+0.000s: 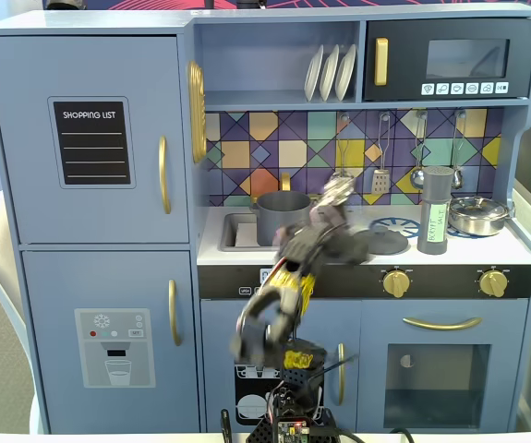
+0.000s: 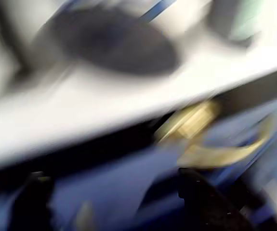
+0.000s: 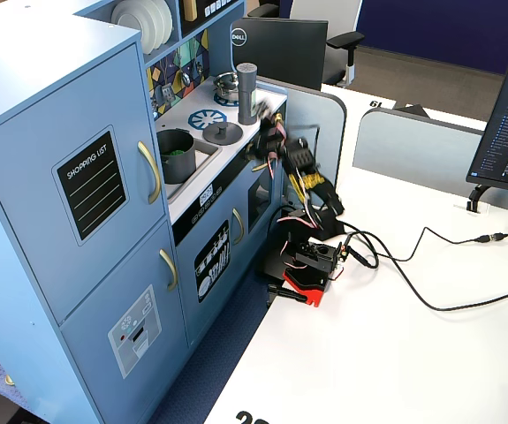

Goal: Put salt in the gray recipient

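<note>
The arm (image 3: 299, 181) stood on the white table (image 3: 395, 336) before the toy kitchen, reaching over the counter (image 1: 367, 251). Blur hid the claw (image 1: 332, 196); whether it was apart or together could not be told. Beyond, the salt grinder (image 1: 435, 210) stood upright on the counter's right in a fixed view, well apart from the gray pot (image 1: 281, 217) at the sink, evidently not grasped.

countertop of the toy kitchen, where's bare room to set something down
Bare white strip along the front edge, ahead of the salt grinder and steel pan. Crowded: gray pot fills the sink, lid lies in front of the left burner, arm overhangs the middle.
</note>
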